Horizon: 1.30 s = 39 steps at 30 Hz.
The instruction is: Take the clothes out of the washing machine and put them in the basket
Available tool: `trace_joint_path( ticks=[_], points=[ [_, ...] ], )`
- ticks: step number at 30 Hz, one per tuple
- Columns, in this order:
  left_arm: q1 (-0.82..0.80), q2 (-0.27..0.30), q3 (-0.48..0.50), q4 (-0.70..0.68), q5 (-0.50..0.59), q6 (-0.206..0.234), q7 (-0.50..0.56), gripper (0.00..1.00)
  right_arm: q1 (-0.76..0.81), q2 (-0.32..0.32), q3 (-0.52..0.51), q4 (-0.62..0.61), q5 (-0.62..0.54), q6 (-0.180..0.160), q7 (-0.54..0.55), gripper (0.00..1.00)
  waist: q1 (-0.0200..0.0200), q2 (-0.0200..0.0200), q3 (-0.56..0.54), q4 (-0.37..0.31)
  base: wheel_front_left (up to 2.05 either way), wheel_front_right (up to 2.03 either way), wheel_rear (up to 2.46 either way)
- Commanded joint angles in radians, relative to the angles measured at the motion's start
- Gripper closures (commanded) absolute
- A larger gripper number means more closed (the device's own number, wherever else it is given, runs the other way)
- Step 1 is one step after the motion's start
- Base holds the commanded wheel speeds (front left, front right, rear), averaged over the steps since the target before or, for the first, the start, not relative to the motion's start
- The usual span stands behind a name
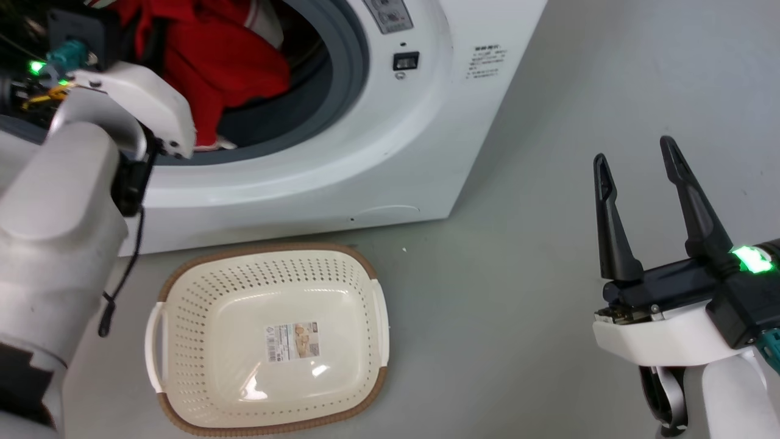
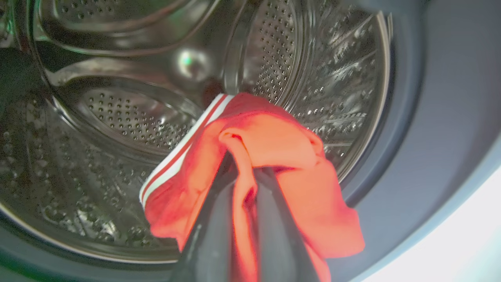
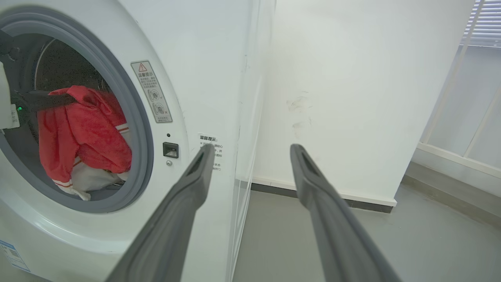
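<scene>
Red clothes (image 1: 225, 67) with white stripe trim hang in the porthole of the white washing machine (image 1: 378, 152). My left arm reaches into the opening. In the left wrist view my left gripper (image 2: 244, 172) is shut on the red clothes (image 2: 274, 156), lifted above the steel drum (image 2: 117, 117). The right wrist view shows the clothes (image 3: 78, 133) draped from the dark fingers inside the grey rim. The cream basket (image 1: 268, 341) sits on the floor in front of the machine, with a paper label on its bottom. My right gripper (image 1: 637, 155) is open, off to the right over the floor.
Grey floor (image 1: 518, 305) spreads to the right of the basket and machine. A white wall (image 3: 352, 98) stands beside the machine, with a window frame (image 3: 462, 117) at far right. A black cable (image 1: 125, 268) dangles from my left forearm near the basket's left handle.
</scene>
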Motion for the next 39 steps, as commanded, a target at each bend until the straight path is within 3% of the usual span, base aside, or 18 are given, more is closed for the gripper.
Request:
trace_joint_path(
  ticks=[1, 10, 15, 22, 30, 39],
  points=[
    [0.051, 0.003, 0.023, -0.058, 0.010, 0.019, -0.007, 1.00, 0.020, 0.001, -0.004, 0.003, -0.004, -0.001, -0.002, 0.00, 0.0003, 0.0000, -0.047, 0.037, 0.00, 0.00, 0.00],
    [0.338, 0.044, 0.138, -0.452, 0.085, 0.119, -0.005, 1.00, 0.062, 0.001, -0.019, 0.022, -0.024, -0.001, -0.002, 0.00, 0.0003, 0.0000, -0.141, 0.085, 0.00, 0.00, 0.00],
    [0.476, 0.087, 0.139, -0.620, 0.082, 0.160, 0.005, 1.00, 0.085, 0.001, -0.030, 0.026, -0.028, -0.001, -0.002, 0.00, 0.0003, 0.0000, -0.182, 0.106, 0.00, 0.00, 0.00],
    [0.660, 0.166, 0.098, -0.811, 0.039, 0.201, 0.134, 1.00, 0.097, 0.001, -0.041, 0.020, -0.030, -0.001, -0.002, 0.00, 0.0003, 0.0000, -0.197, 0.125, 0.00, 0.00, 0.00],
    [0.789, 0.174, 0.036, -0.799, -0.025, 0.174, 0.214, 1.00, 0.085, 0.001, -0.039, 0.014, -0.031, -0.001, -0.002, 0.00, 0.0003, 0.0000, -0.171, 0.132, 0.00, 0.00, 0.00],
    [0.730, 0.081, -0.031, -0.517, 0.004, 0.096, 0.167, 1.00, 0.036, 0.001, -0.026, -0.004, -0.049, -0.001, -0.002, 0.00, 0.0003, 0.0000, -0.050, 0.097, 0.00, 0.00, 0.00]
  ],
)
